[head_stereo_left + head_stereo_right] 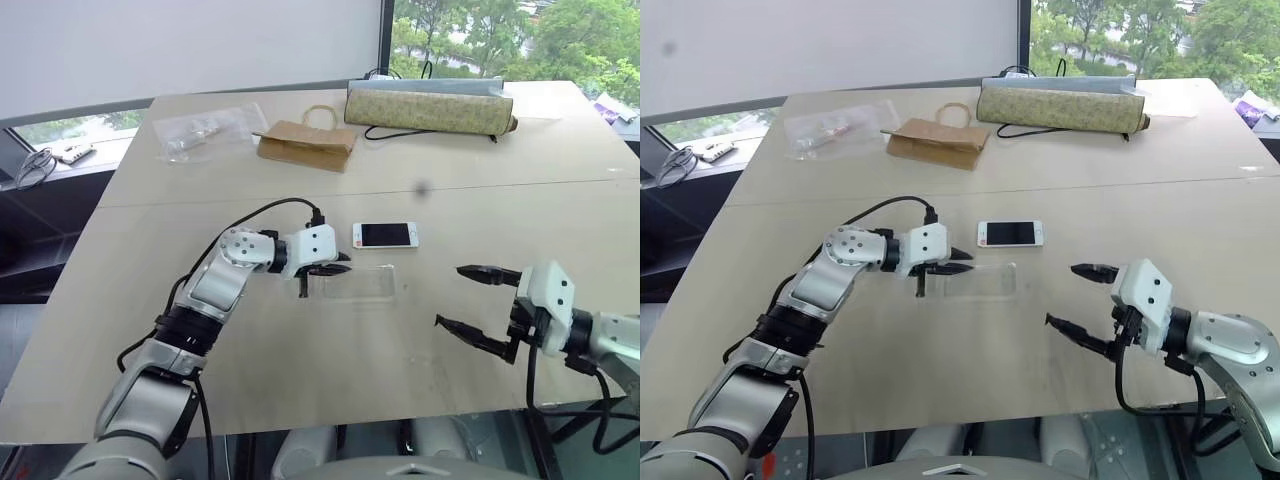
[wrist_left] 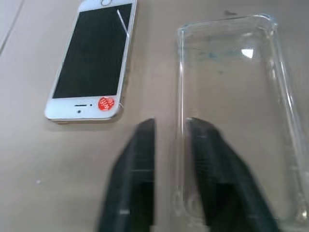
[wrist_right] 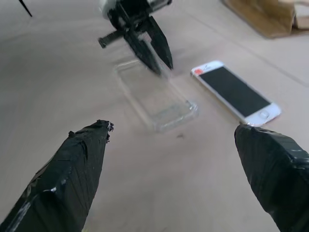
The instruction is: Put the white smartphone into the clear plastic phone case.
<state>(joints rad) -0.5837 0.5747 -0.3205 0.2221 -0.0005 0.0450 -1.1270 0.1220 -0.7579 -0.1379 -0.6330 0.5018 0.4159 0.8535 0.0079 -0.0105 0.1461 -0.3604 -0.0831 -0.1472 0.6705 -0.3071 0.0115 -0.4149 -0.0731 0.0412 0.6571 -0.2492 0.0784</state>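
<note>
- Head camera, left eye: the clear plastic phone case [image 1: 352,283] lies flat on the pale worktop [image 1: 300,360] with its long axis running side to side, and the white smartphone [image 1: 384,235] lies parallel just beyond it, screen up, the two near but apart. The left gripper [image 1: 325,270] sits at the case's left end, pointing along its length; the right gripper [image 1: 468,298] hovers well off to the right, jaws spread wide and holding nothing. A brown paper bag [image 1: 305,143], a crinkly clear bag [image 1: 205,132] and a long patterned pouch [image 1: 430,108] line the far edge.
- Head camera, right eye: same layout. The left arm is clearly the nearer to both case and phone.
- Left wrist camera: two black fingers [image 2: 137,169] stand a narrow gap apart, straddling one long wall of the case near its end. Whether they pinch that wall or merely bracket it cannot be told. The phone lies alongside the case, outside it, a red sticker [image 2: 105,103] on its near bezel.
- Right wrist camera: the right jaws gape wide and empty. Ahead, the case lies lengthwise with the left gripper at its far end, and the phone is beside the case.
- Judgement: the insertion is not yet begun; the next move likely turns on lifting the phone sideways across the short gap while keeping its long axis matched to the case.
</note>
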